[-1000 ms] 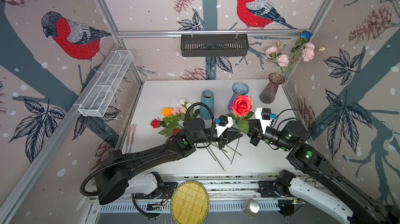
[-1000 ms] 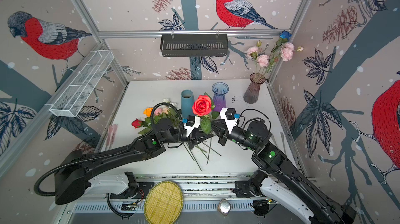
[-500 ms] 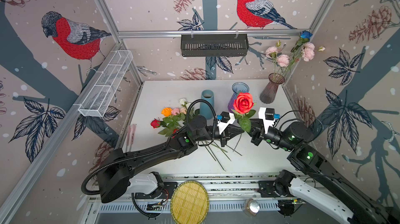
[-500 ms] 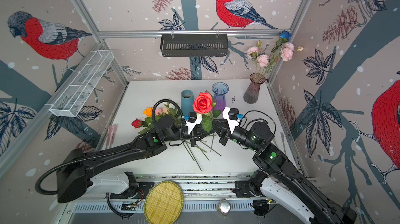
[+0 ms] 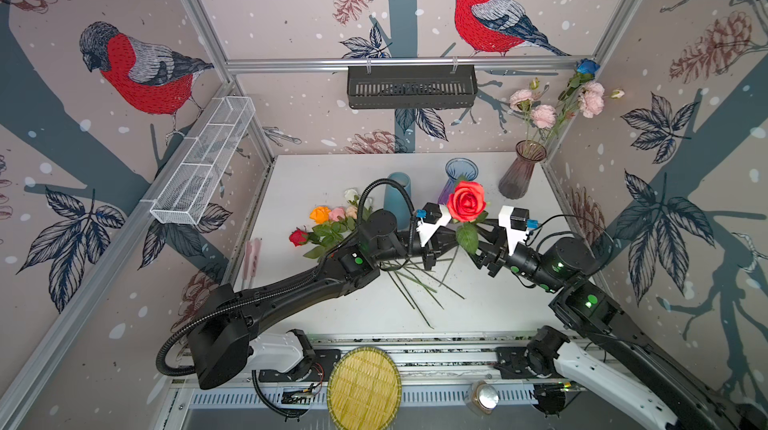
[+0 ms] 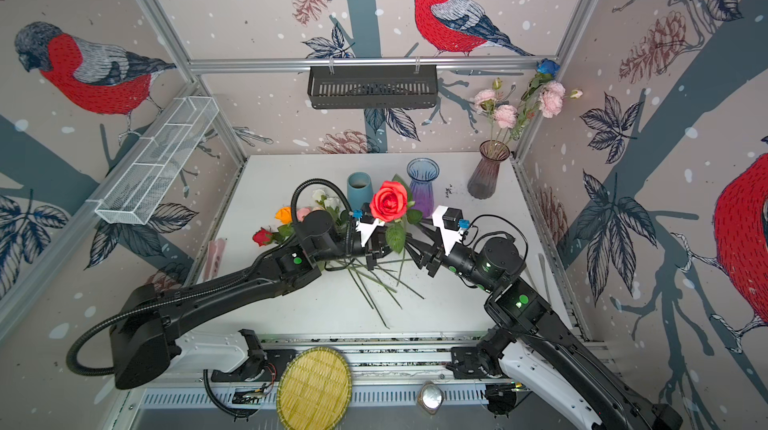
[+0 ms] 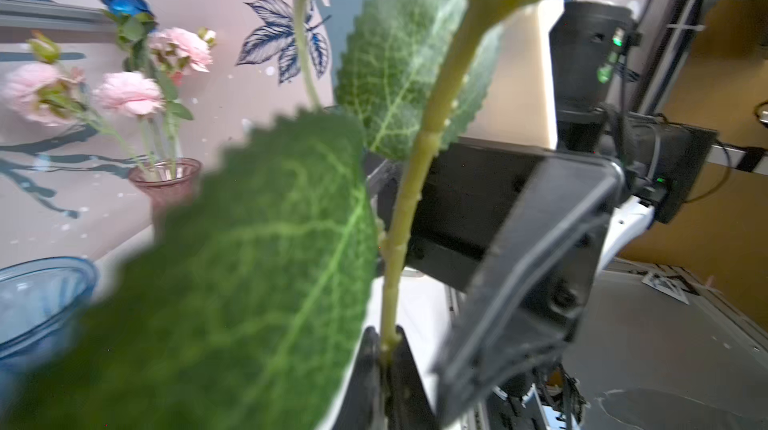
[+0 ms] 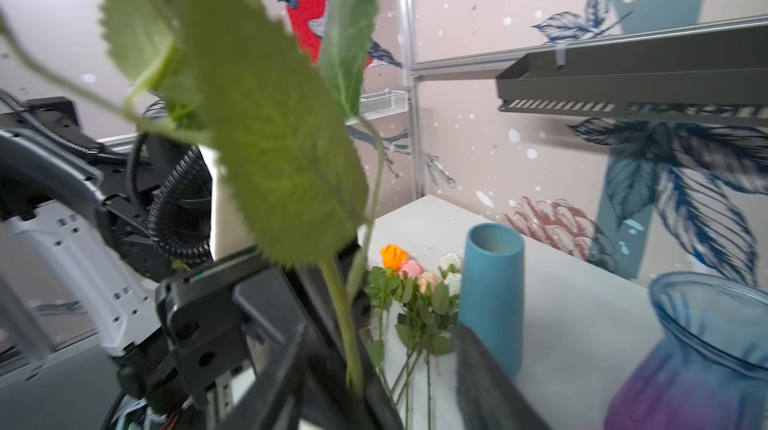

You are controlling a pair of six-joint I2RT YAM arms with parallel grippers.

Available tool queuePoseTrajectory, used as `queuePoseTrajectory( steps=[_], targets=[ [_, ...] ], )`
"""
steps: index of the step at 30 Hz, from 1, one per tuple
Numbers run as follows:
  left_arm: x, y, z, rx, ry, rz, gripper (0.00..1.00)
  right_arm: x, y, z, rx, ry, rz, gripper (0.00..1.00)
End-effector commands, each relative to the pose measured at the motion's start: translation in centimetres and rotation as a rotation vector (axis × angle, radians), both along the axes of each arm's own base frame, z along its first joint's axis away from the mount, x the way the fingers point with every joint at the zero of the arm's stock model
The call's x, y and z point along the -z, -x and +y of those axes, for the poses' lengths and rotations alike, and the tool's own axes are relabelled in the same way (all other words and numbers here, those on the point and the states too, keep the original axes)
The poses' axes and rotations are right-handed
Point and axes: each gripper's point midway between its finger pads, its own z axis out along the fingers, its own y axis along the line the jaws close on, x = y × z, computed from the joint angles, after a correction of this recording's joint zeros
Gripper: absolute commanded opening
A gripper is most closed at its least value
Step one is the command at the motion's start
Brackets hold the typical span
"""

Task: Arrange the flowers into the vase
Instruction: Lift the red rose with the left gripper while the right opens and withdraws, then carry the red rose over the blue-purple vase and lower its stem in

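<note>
**Red rose in my left grip, three vases behind it**

My left gripper (image 7: 388, 359) is pinched tight on the green stem of the red rose (image 5: 466, 201); in the left wrist view the two dark fingers (image 7: 365, 369) close on the stem from either side, with broad serrated leaves spreading above them. The bloom stands upright above the middle of the white table (image 5: 316, 182), in front of the blue-purple vase (image 5: 460, 170).

My right gripper (image 8: 380, 382) has its jaws spread apart. The rose stem rises between them in the right wrist view, and I cannot tell whether either finger touches it. In both top views it sits just to the right of the rose, facing my left gripper.

The brown glass vase (image 5: 521, 172) stands in the far right corner and holds pink carnations (image 5: 542, 116) and one blue rose (image 5: 587, 67), their stems leaning toward the right wall. The blue-purple vase shows nothing inside its rim. The teal cylinder vase (image 6: 359, 191) beside it looks empty from above too.

The remaining flowers (image 5: 328, 224) lie in a bunch on the table left of centre: orange, pink, white and red blooms, their stems fanning toward the front edge under my left arm.
</note>
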Motion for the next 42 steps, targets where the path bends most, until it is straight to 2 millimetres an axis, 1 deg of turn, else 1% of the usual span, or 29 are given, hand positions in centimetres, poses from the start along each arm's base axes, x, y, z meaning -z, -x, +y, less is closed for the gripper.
queuePoseTrajectory(
  steps=[1, 2, 4, 7, 11, 14, 17, 19, 22, 25, 28, 31, 34, 38, 42],
  targets=[
    [-2.0, -3.6, 2.0, -0.114, 0.037, 0.001, 0.00, 0.5, -3.5, -4.0, 0.307, -0.016, -0.005, 0.72],
    [-2.5, -4.7, 2.7, -0.146, 0.040, 0.001, 0.00, 1.0, -4.3, -5.4, 0.395, -0.034, 0.013, 0.72],
    [-3.5, -6.5, 3.5, -0.195, 0.044, -0.012, 0.00, 2.4, -5.2, -7.4, 0.508, -0.079, 0.047, 0.78],
    [-5.7, -8.2, 3.8, -0.227, 0.048, -0.053, 0.00, 4.7, -5.3, -8.8, 0.567, -0.114, 0.040, 0.79],
    [-8.7, -10.1, 2.7, -0.252, 0.057, -0.136, 0.00, 8.7, -5.9, -11.5, 0.716, -0.142, 0.082, 0.79],
    [-11.2, -11.6, 1.6, -0.258, 0.080, -0.193, 0.00, 11.1, -5.8, -12.7, 0.771, -0.166, 0.097, 0.78],
    [-13.4, -13.0, 0.2, -0.248, 0.109, -0.229, 0.00, 12.1, -5.4, -13.3, 0.784, -0.191, 0.083, 0.78],
    [-14.7, -13.6, -0.6, -0.235, 0.134, -0.262, 0.00, 12.4, -5.2, -13.8, 0.798, -0.205, 0.078, 0.78],
    [-15.0, -15.2, -2.1, -0.231, 0.152, -0.321, 0.00, 13.4, -5.0, -14.0, 0.794, -0.227, 0.081, 0.77],
    [-14.6, -16.9, -3.5, -0.245, 0.167, -0.395, 0.00, 14.2, -4.9, -13.8, 0.778, -0.247, 0.089, 0.77],
    [-14.6, -18.3, -4.4, -0.262, 0.203, -0.431, 0.00, 14.6, -5.0, -14.0, 0.791, -0.232, 0.099, 0.77],
    [-14.8, -19.3, -5.2, -0.263, 0.225, -0.437, 0.00, 14.6, -5.0, -14.3, 0.811, -0.230, 0.089, 0.77],
    [-15.5, -19.8, -5.7, -0.256, 0.244, -0.428, 0.00, 14.8, -5.0, -14.2, 0.803, -0.225, 0.091, 0.77],
    [-16.3, -19.5, -5.8, -0.234, 0.270, -0.423, 0.00, 15.0, -5.0, -14.1, 0.797, -0.229, 0.088, 0.77],
    [-16.3, -19.1, -5.6, -0.223, 0.263, -0.411, 0.00, 15.0, -5.0, -14.1, 0.797, -0.226, 0.088, 0.76]
  ],
)
